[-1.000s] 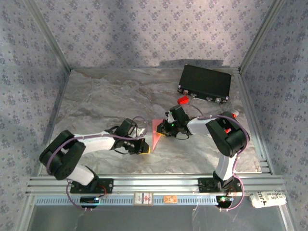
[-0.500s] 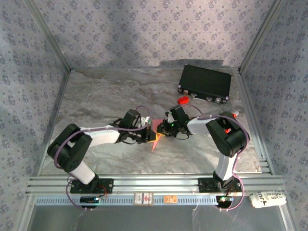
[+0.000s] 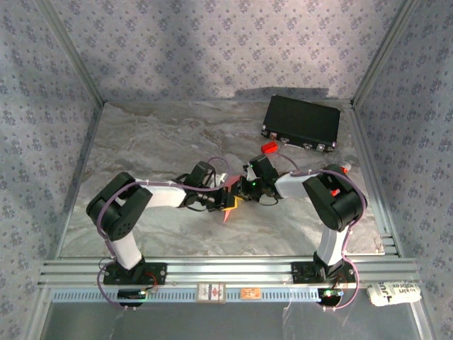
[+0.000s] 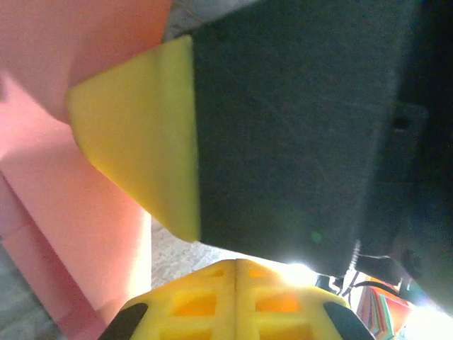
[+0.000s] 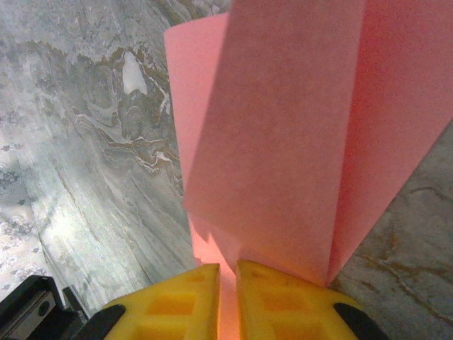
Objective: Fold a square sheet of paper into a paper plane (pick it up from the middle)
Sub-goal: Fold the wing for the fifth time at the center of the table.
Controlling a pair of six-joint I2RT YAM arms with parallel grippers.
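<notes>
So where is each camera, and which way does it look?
Top camera: high behind the arms, looking down at the table; both arms show, left gripper beside right gripper.
Left wrist: on the left arm, looking past its shut fingers at the right gripper and pink paper.
Right wrist: on the right arm, looking along its fingers, which pinch the paper.
All three share the pink paper.

The paper sheet lies at the middle of the table, with the left fingers just left of it. The right fingers are on its right, its edge between them. The case sits far right, with a small block just near of it.
</notes>
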